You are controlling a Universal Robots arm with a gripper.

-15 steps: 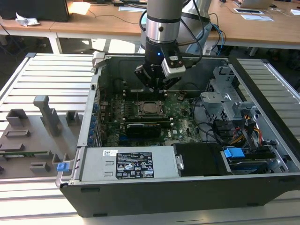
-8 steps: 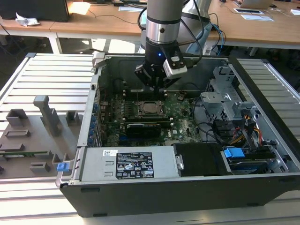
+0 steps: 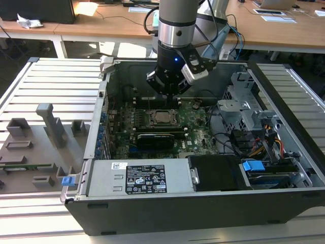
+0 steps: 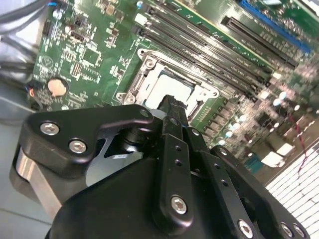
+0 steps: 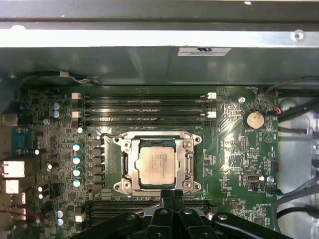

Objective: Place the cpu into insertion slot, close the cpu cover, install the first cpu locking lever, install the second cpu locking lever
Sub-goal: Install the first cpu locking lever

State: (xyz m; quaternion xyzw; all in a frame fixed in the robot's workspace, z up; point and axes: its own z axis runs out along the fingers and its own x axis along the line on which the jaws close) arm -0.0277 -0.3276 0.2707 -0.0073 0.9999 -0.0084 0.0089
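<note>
The fingers point(image 5: 167, 199) look pressed together on nothing, tips a little above the cpu cover point(image 5: 190, 160). Right ahead of them the cpu point(image 5: 157, 167) lies in the insertion slot point(image 5: 131, 164), framed by that cover. Light, stiff, fragile chip: I'd hold it by its edges.

Daylight floods the exterior view: the worktop point(image 3: 30, 223) washes out to white at its near edge, and sun patches lie on the desks point(image 3: 284, 30) behind. Inside the case point(image 3: 167, 203) it is dimmer, with the arm point(image 3: 177, 20) shading the board point(image 3: 198, 127). In the first wrist view, glare runs along the wall point(image 5: 149, 37) and the cpu point(image 5: 157, 167) shines warm. In the second wrist view the tool point(image 4: 172, 102) looms dark and soft, and the far corner blurs white.
</note>
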